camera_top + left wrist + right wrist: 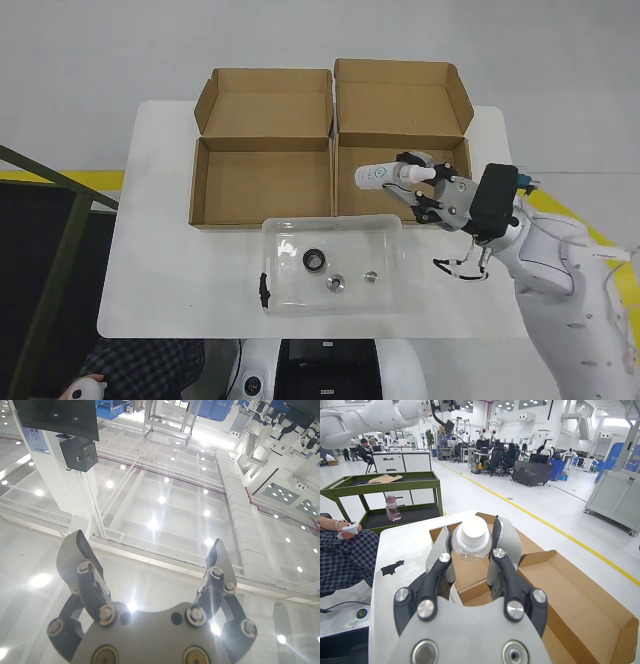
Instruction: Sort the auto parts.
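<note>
My right gripper (420, 187) is shut on a small white-capped bottle (384, 176), held on its side over the right cardboard box (400, 200). In the right wrist view the bottle (472, 540) sits cap-first between the fingers (505, 542), above the box (570, 585). A clear plastic tray (335, 230) in front of the boxes holds a black bearing ring (314, 261), a metal ring (335, 283) and a small metal nut (370, 276). My left gripper (150, 550) is open and points up at the ceiling, with nothing between its fingers.
A second open cardboard box (262, 185) stands to the left of the first, with nothing in it. A black scrap (264, 290) lies at the tray's left edge. A green cart (382, 485) stands beside the table, and a seated person's hand (345, 527) holds a controller.
</note>
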